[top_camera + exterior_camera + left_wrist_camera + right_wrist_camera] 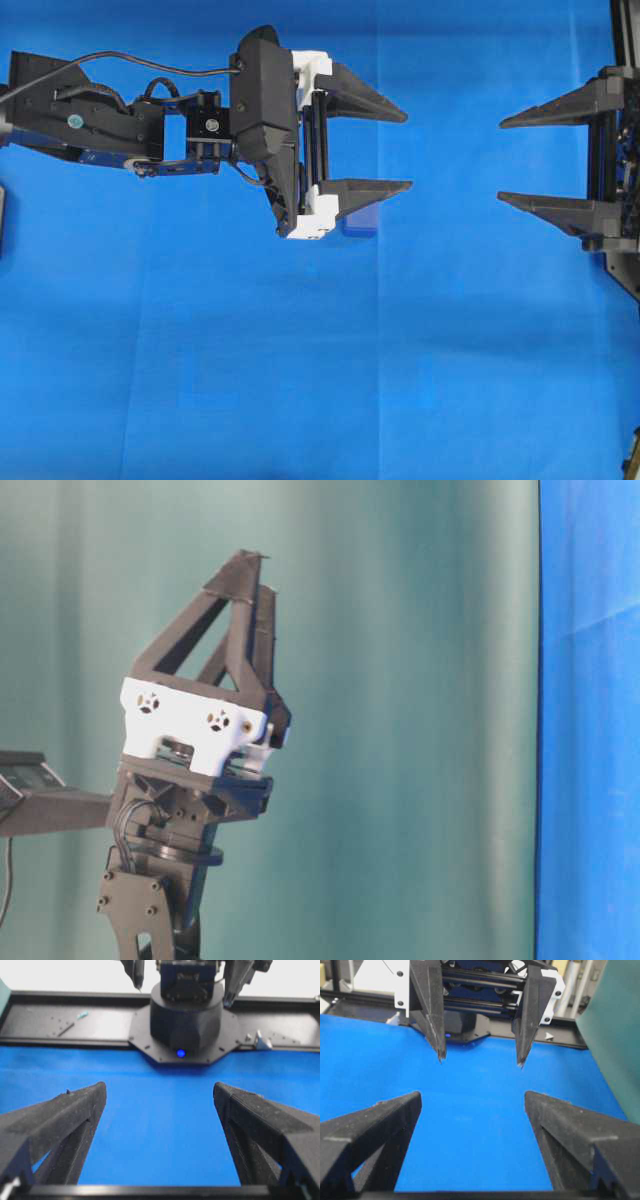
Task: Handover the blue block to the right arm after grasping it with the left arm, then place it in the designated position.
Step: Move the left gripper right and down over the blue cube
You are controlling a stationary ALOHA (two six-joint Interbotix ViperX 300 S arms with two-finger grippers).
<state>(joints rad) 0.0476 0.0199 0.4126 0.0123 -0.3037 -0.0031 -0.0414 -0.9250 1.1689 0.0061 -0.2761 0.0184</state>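
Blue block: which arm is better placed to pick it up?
Left. Its open end effector hangs right by the blue block, which peeks out beside its lower finger. The right end effector, also open, sits far off at the cloth's right edge.

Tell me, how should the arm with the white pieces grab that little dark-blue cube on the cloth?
Judging from the overhead view, the small dark-blue cube lies flat on the blue cloth, half hidden under the lower finger of the open left end effector. Probably best to come straight down from above, pinching two opposite flat sides, since the low, squat shape offers no other hold.
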